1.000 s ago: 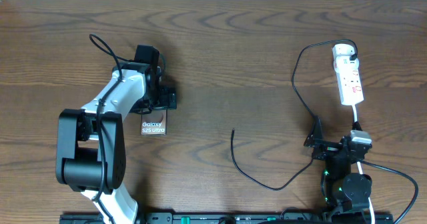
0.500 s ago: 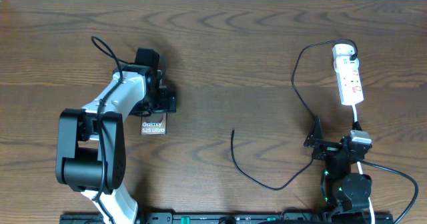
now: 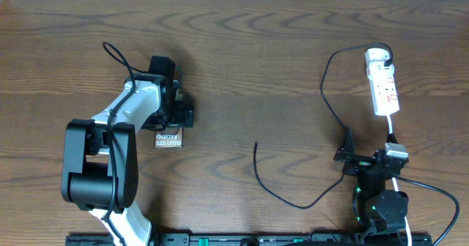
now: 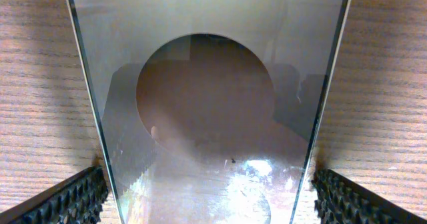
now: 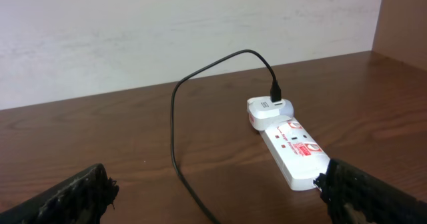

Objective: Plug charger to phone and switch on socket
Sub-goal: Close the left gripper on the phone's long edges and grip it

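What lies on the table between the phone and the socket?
In the overhead view, only the charger lies between the phone and the socket: its free tip and a loop of its cable.

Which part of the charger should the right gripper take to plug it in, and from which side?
Just behind the plug tip of the charger, from above, fingers across the cable: that free end lies flat on the table, straight, clear of the phone.

phone (image 3: 168, 138): dark, flat, white lettering up, left side.
charger (image 3: 325, 92): thin black cable — free tip loose, well apart from phone.
socket (image 3: 384, 88): white strip, far right — switch position apparently unreadable.
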`<action>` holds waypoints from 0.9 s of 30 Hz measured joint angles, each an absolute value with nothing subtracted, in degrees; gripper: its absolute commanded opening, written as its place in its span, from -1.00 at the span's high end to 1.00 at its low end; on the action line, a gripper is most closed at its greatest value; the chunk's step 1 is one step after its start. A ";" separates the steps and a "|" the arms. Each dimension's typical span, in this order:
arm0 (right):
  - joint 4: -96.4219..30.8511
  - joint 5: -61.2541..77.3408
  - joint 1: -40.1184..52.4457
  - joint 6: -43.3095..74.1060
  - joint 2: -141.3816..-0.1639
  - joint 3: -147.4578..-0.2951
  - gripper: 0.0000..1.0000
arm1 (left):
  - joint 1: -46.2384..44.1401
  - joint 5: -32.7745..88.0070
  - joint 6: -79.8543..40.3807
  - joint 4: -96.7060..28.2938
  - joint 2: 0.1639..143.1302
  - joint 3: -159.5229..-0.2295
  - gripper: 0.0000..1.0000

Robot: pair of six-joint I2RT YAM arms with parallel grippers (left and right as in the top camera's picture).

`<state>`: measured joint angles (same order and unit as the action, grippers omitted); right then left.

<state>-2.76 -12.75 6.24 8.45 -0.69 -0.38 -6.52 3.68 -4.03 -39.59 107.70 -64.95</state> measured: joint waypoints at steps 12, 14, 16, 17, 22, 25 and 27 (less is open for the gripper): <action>-2.76 -12.73 6.24 8.45 -0.69 -0.38 -0.99 | -6.52 3.64 -2.92 -39.59 107.70 -64.95 -0.96; -2.76 -12.73 6.24 8.45 -0.69 -0.38 -0.99 | -6.52 3.64 -2.90 -39.59 107.70 -64.95 -0.96; -2.76 -12.73 6.24 8.45 -0.69 -0.38 -0.99 | -6.52 3.62 -2.87 -39.59 107.70 -64.95 -0.96; -2.76 -12.73 6.24 8.45 -0.69 -0.38 -0.99 | -6.52 3.62 -2.85 -39.59 107.70 -64.95 -0.96; -2.76 -12.73 6.24 8.45 -0.69 -0.38 -0.99 | -6.52 3.62 -2.72 -39.59 107.70 -64.95 -0.98; -2.76 -12.73 6.24 8.45 -0.69 -0.38 -0.98 | -6.52 3.64 -2.72 -39.57 107.70 -64.95 -0.94; -2.79 -12.73 6.24 8.45 -0.69 -0.38 -0.99 | -6.52 3.49 -2.70 -39.55 107.70 -64.95 -0.86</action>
<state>-2.79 -12.73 6.24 8.45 -0.69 -0.38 -6.52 3.49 -2.70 -39.55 107.70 -64.95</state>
